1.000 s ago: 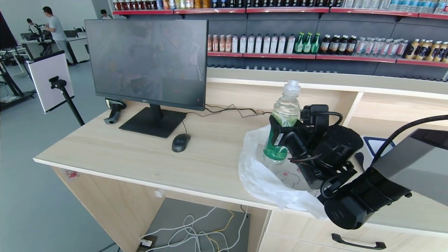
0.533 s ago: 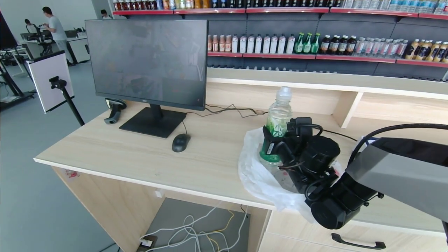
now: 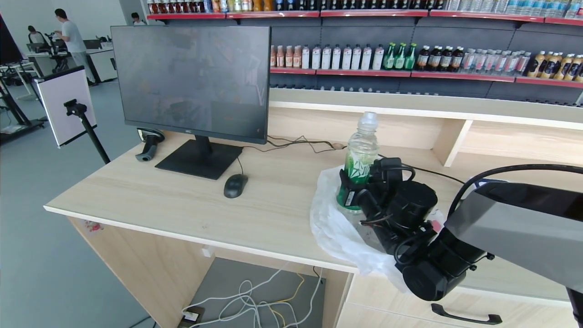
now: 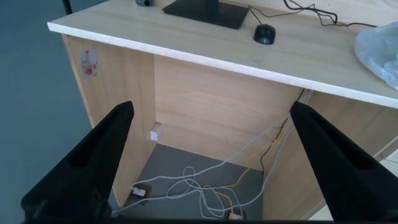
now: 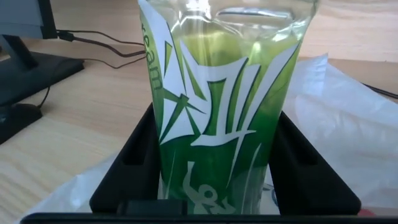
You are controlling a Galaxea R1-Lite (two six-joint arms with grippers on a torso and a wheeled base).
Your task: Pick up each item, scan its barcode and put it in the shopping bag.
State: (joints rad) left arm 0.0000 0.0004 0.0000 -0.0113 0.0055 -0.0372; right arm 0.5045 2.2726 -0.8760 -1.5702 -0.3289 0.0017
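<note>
A clear bottle with a green label and a white cap stands upright in my right gripper, which is shut on its lower half. It hangs over the back part of the white plastic shopping bag, which lies crumpled on the wooden counter's right side. In the right wrist view the bottle sits between the two black fingers, with the bag beneath and behind it. My left gripper is open with nothing in it, low in front of the counter, facing its side panel.
A monitor stands at the counter's back left, with a black mouse before it and a handheld scanner to its left. Cables run behind the bottle. A raised ledge borders the back.
My right gripper has carried the bottle down and a little left, closer to the bag. Over the last half second it barely moved.
</note>
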